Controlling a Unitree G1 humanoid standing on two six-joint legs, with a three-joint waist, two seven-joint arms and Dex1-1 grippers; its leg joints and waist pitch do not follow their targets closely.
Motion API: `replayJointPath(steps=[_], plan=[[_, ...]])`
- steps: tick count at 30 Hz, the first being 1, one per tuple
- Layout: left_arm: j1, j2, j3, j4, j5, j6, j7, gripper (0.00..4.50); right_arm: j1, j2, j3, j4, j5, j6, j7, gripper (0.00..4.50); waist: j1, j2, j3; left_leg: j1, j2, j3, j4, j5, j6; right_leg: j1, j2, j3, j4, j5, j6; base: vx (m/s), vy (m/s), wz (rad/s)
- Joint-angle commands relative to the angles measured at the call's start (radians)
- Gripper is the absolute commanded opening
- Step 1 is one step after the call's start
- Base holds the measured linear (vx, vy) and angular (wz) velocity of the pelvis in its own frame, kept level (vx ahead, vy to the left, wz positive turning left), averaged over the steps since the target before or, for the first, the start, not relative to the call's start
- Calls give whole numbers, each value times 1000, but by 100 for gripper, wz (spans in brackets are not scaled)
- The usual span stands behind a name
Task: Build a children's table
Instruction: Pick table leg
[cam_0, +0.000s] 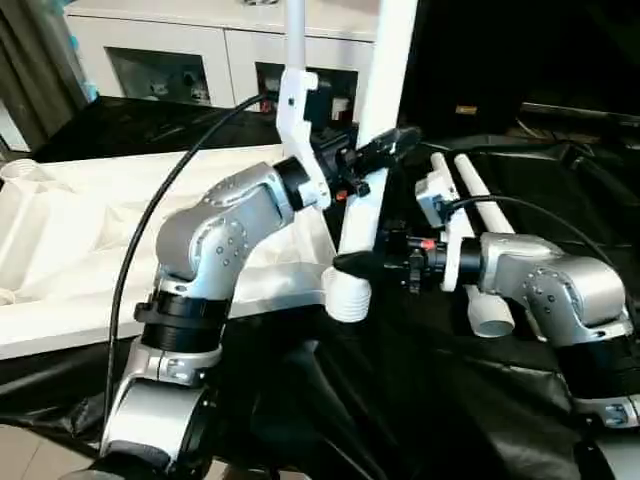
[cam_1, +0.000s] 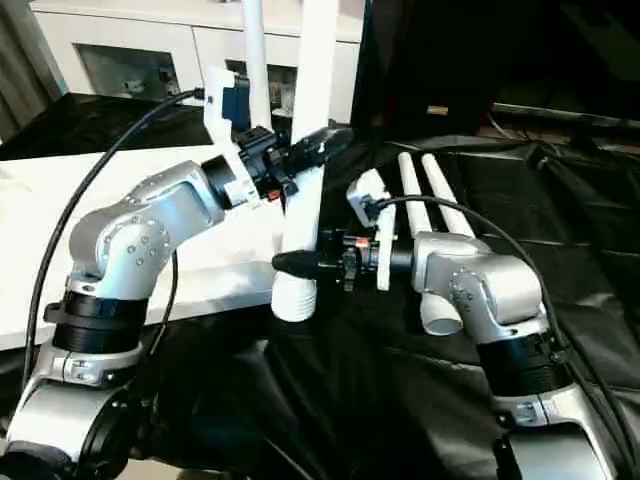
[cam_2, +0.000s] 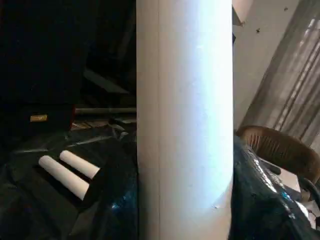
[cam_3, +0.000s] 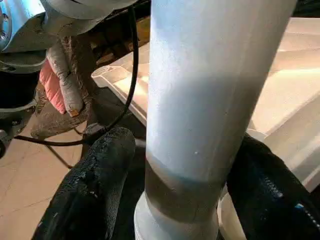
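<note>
Both arms' fingers (cam_3: 100, 190) around one upright white table leg (cam_0: 372, 140), left gripper (cam_0: 385, 150) above right gripper (cam_0: 365, 262).

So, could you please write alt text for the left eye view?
Both grippers flank one upright white table leg: the left gripper higher up, the right gripper near its threaded end. The upturned tabletop lies left, two spare legs on black sheeting behind.

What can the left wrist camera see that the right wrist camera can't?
Left wrist view: two more round white plastic legs lying side by side on the black cloth, and a brown woven chair. Right wrist view: the rimmed white plastic tabletop, a black cable and the tiled floor. Both share the upright white table leg standing between black fingers.
</note>
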Motion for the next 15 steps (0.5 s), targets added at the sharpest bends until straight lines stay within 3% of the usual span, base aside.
replayJointPath(steps=[1, 10, 15], plan=[[-27, -7, 14, -4, -18, 12, 3, 177, -9, 9, 23, 3, -9, -6, 13, 297, 4, -16, -91, 21, 43, -13, -64, -179, -3, 49, -58, 39, -77, -238, -182, 0, 0, 0], [-40, -15, 39, 2, -47, 27, 7, 177, -4, 32, 27, 40, -28, -31, -6, 297, 5, -13, -92, 22, 43, -14, -64, -185, -6, 50, -58, 38, -74, -210, -200, 0, 0, 0], [-36, -9, 33, -10, -52, 34, -9, 177, -5, 42, 23, 50, -33, -38, -12, 297, 5, -15, -91, 22, 42, -14, -65, -193, -8, 50, -59, 38, -76, -231, -191, 0, 0, 0]])
